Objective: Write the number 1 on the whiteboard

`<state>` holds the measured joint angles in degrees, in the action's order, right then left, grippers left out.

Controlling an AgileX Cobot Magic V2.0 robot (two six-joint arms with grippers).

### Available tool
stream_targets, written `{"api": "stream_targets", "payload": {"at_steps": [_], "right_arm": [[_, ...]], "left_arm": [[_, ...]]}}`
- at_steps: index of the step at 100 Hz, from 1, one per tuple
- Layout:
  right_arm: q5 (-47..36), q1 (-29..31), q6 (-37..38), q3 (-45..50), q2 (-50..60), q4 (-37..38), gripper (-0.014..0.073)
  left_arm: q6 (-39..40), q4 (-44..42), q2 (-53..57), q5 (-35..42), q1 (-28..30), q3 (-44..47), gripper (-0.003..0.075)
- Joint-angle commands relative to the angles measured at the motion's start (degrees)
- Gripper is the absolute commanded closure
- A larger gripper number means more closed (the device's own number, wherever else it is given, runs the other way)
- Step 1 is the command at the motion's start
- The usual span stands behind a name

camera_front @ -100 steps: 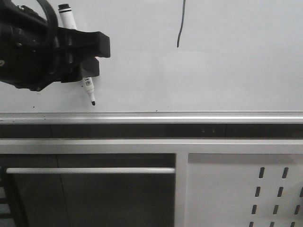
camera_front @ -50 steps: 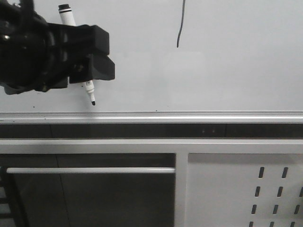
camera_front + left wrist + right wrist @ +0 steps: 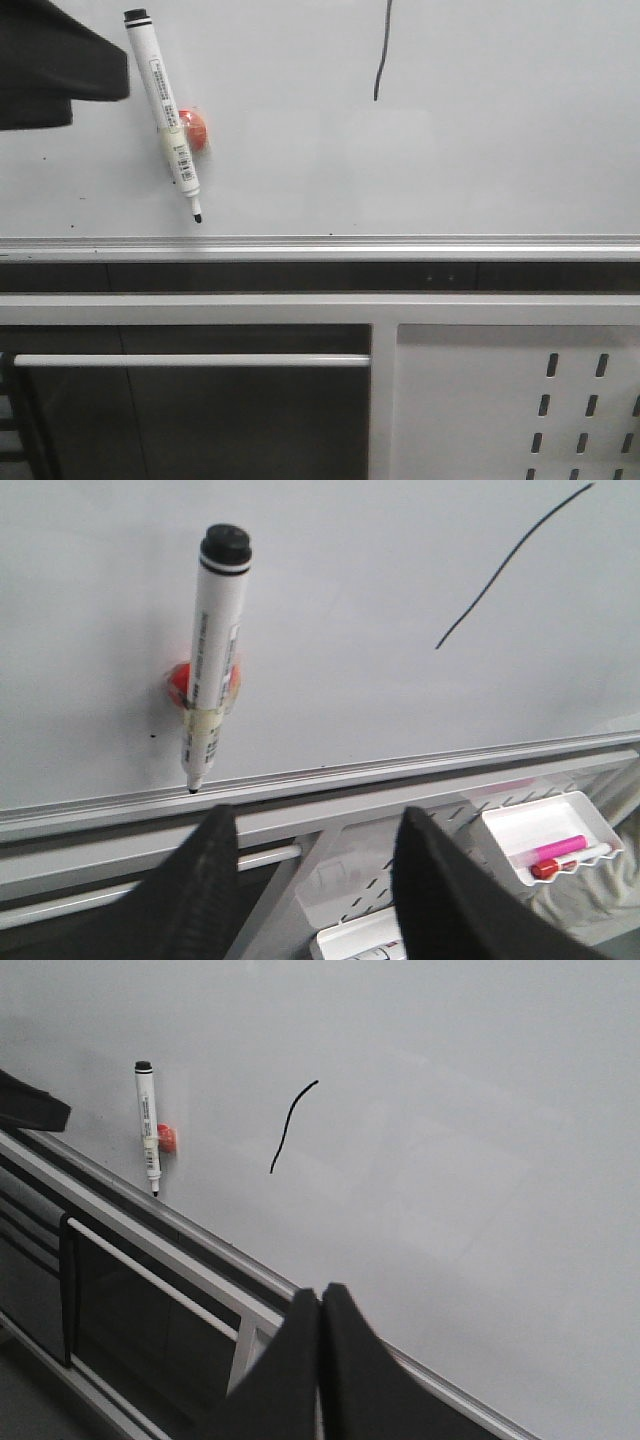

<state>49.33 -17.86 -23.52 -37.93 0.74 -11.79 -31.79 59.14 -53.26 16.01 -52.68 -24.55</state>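
Glossy pale whiteboard (image 3: pixel 480 150) is filling the upper part of the front view, with its silver bottom rail (image 3: pixel 400 245) running across below. Number 1 (image 3: pixel 381 55) is sitting as a thin dark, slightly curved, near-vertical stroke high on the board, right of centre-left and well apart from everything else; its top is running out of the front frame. Same stroke is showing in the left wrist view (image 3: pixel 510 565) and the right wrist view (image 3: pixel 291 1125).

White marker (image 3: pixel 165 110) with a black cap end up and dark tip down is hanging on the board at the left, slightly tilted, clipped in a small red-orange holder (image 3: pixel 195 130) stuck to the board. Tip is ending just above the rail. Nothing is gripping it.

Left gripper (image 3: pixel 310 880) is standing off from the board, jaws spread wide with nothing between them, marker in line ahead. In the front view only a dark blurred piece of the left arm (image 3: pixel 50 70) is showing at the top left corner, apart from the marker.

Right gripper (image 3: pixel 320 1360) is hanging away from the board, fingers pressed together, empty.

Grey perforated panel (image 3: pixel 520 400) is sitting below the rail at the lower right. White tray (image 3: pixel 545 835) holding a pink marker (image 3: pixel 560 848) is showing in the left wrist view.
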Motion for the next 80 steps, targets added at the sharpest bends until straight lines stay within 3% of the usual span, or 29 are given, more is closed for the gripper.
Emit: {"api": "stream_targets", "payload": {"at_steps": [1,9,38,65,80], "right_arm": [[-4.41,0.26,-0.09,-0.99,0.72,0.03,0.0664],[-4.41,0.26,-0.09,-0.99,0.72,0.03,0.0664],[-2.92,0.26,-0.09,-0.99,0.72,0.03,0.0664],[0.56,0.26,-0.09,-0.99,0.72,0.03,0.0664],[3.37,0.26,-0.09,-0.99,0.72,0.03,0.0664]], "left_arm": [[-3.13,-0.66,4.64,-1.42,-0.35,-0.72,0.0607],[-5.26,-0.88,7.82,-4.25,-0.35,-0.38,0.0737],[-11.97,-0.88,14.78,-6.08,-0.35,0.14,0.0738],[-14.83,0.65,18.0,1.46,-0.35,6.03,0.0738],[-26.8,4.81,20.94,5.78,-0.35,7.01,0.0738]]}}
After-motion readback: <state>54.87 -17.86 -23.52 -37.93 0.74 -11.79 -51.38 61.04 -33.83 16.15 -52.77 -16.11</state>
